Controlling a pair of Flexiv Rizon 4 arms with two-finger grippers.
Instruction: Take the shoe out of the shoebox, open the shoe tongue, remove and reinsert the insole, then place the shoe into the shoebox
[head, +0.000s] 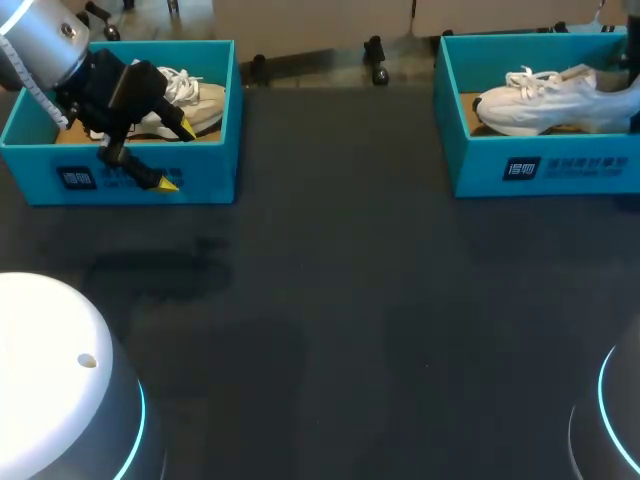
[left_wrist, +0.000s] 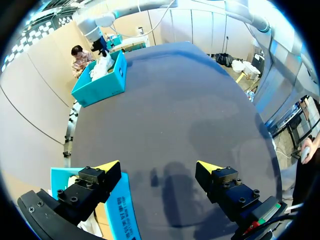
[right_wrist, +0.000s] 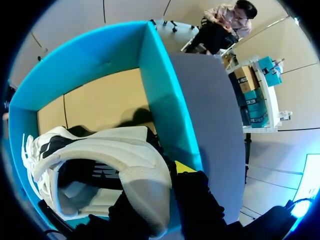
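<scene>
The table (head: 380, 330) is dark grey and matte, spreading wide ahead of the left gripper (left_wrist: 157, 166). Soft, even light leaves only faint, blurred shadows (left_wrist: 170, 192) on it just under that gripper.

- You have a dark grey table (head: 330, 300) with a matte top, running wide under everything in front of you
- Soft shadows (head: 150, 268) lie on the table's left part, towards its near edge
</scene>
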